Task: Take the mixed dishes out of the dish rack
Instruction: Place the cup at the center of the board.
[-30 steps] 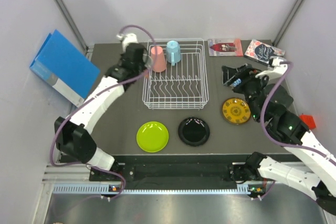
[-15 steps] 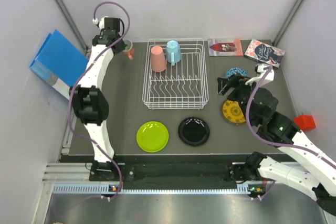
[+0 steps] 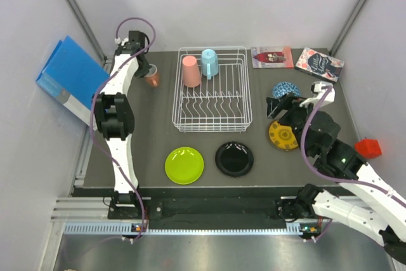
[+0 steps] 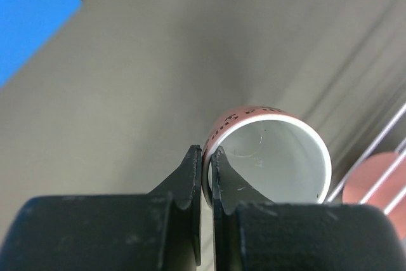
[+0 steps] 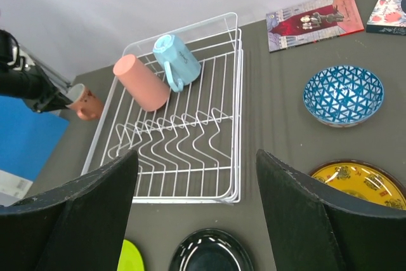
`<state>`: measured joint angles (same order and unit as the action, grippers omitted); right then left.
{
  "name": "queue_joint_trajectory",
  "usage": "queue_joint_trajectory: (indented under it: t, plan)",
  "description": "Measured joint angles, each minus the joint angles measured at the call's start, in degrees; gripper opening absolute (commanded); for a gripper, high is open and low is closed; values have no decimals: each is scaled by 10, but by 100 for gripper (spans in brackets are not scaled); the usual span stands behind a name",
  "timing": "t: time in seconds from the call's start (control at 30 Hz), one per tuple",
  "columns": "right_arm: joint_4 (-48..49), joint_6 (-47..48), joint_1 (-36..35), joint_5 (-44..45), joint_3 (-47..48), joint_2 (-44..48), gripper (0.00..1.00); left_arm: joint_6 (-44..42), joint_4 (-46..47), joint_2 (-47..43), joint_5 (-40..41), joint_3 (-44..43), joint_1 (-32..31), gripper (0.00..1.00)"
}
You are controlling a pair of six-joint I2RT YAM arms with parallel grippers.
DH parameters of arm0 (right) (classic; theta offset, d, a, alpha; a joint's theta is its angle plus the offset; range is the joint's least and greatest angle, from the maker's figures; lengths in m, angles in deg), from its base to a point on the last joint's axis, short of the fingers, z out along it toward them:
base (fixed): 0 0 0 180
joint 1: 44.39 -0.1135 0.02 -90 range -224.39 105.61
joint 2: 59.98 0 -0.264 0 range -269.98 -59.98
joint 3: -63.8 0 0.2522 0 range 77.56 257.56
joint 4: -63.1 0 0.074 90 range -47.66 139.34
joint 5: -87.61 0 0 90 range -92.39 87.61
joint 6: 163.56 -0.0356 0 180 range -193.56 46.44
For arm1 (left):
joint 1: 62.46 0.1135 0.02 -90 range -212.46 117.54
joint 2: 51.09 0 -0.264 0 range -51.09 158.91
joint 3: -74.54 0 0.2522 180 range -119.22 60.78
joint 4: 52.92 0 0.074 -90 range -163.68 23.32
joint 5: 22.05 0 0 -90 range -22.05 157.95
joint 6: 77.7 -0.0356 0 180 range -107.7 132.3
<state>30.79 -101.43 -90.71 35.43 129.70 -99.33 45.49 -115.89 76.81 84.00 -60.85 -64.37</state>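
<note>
Pinching the salmon cup (image 4: 273,150) by its rim, left gripper (image 4: 207,160) sits nearest the pink cup (image 3: 190,71), just left of it; right gripper (image 5: 195,157) gapes empty.

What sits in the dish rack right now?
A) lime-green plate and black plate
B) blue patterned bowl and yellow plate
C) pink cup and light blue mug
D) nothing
C: the pink cup and the light blue mug lie side by side at the far end of the dish rack, and no other dish is in it.

dark table (image 3: 146,132), rack (image 3: 212,129), plates (image 3: 184,165), bowl (image 3: 286,88), books (image 3: 272,56)
</note>
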Motion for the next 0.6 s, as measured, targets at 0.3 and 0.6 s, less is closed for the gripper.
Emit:
queue_joint_trajectory:
  t: [0.3,0.6]
  plan:
    - [2,3,0,-1,-18,-9,74,0,17,0,21,30,15,0]
    - [2,3,0,-2,-20,-19,74,0,30,1,20,55,14,19]
